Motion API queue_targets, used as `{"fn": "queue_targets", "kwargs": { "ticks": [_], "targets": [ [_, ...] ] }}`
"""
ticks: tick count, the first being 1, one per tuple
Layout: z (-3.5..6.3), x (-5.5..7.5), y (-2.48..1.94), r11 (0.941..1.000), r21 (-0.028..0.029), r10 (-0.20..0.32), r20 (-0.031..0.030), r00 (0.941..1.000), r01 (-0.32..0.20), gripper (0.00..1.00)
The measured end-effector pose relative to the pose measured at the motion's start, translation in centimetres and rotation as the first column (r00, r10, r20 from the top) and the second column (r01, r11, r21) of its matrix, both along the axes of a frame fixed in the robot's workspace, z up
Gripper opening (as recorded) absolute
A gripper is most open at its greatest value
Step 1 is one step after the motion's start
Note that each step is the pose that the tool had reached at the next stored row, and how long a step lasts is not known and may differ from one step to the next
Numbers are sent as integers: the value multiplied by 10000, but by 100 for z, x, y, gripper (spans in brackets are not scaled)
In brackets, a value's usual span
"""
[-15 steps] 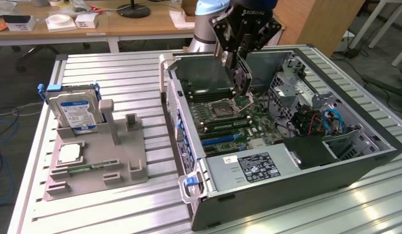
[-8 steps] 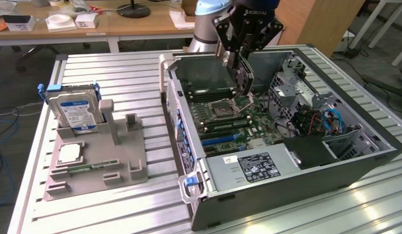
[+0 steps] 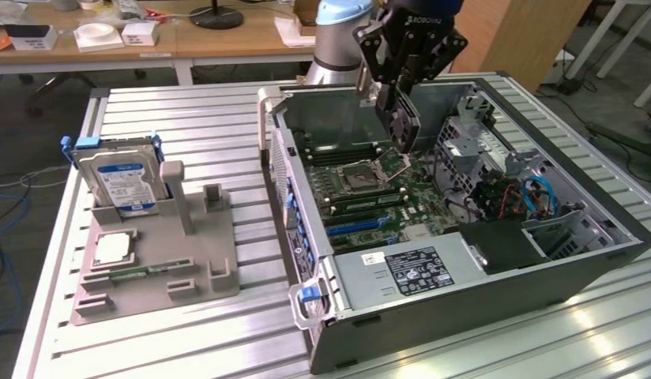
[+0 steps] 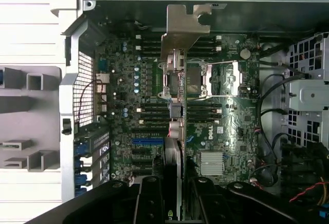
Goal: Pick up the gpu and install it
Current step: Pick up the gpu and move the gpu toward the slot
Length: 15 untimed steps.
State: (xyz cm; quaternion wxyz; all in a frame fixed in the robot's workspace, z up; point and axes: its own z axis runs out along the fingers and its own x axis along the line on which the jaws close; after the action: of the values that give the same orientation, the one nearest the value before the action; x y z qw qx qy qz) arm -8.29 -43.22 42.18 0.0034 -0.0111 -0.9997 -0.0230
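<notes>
Black two-finger gripper (image 3: 394, 85) on a pale blue-and-grey robot arm (image 3: 341, 31) hangs over the open dark-grey metal computer case (image 3: 578, 260), above the end of the case nearest the arm's base.

Fingers are clamped on the gpu (image 3: 403, 125), a thin, dark, rectangular circuit card with a silvery metal edge. The card is carried on edge and upright, hanging from the gripper into the mouth of the case. Its lower end sits well above the green motherboard (image 3: 373, 193) on the case floor, in line with the square metal-framed processor socket (image 3: 366, 170). Contact with the board: none.

In the wrist view the gripper (image 4: 176, 201) shows the card (image 4: 175, 80) edge-on, pinched between the black fingers (image 4: 149, 198). The card's silvery bent bracket (image 4: 183, 26) points toward the case wall. The card lines up across the socket (image 4: 198, 80), with dark memory slots to either side. A blue expansion slot (image 4: 146, 142) lies on the board just beside the card's line.

Inside the case, at the end far from the arm, is a grey box power supply with a white label (image 3: 404, 268).

Outside the case, on the exterior view's left, a grey plastic fixture tray (image 3: 199, 268) rests on the slatted aluminium table (image 3: 189, 118). A thick silver hard drive with a blue-white label (image 3: 120, 183) stands upright in the tray, well apart from the case.
</notes>
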Motion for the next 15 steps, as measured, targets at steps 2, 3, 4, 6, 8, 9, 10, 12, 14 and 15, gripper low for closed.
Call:
{"fn": "queue_targets", "kwargs": {
  "ticks": [2,3,4,6,8,9,10,12,14,15],
  "targets": [
    [0,30,0,10000,1,1,1,10000,-1,27],
    [0,43,0,10000,0,-1,0,10000,1,27],
    [0,57,0,10000,0,-1,0,10000,1,27],
    [0,80,0,10000,1,0,1,10000,0,27],
    [-1,101,0,10000,1,-1,1,10000,1,27],
    [0,111,0,10000,1,0,0,10000,0,27],
    [0,123,0,10000,1,0,0,10000,0,27],
    [0,149,0,10000,1,0,1,10000,0,27],
    [0,175,0,10000,1,0,1,10000,0,27],
    [-1,188,0,10000,1,0,1,10000,0,27]
  ]
}}
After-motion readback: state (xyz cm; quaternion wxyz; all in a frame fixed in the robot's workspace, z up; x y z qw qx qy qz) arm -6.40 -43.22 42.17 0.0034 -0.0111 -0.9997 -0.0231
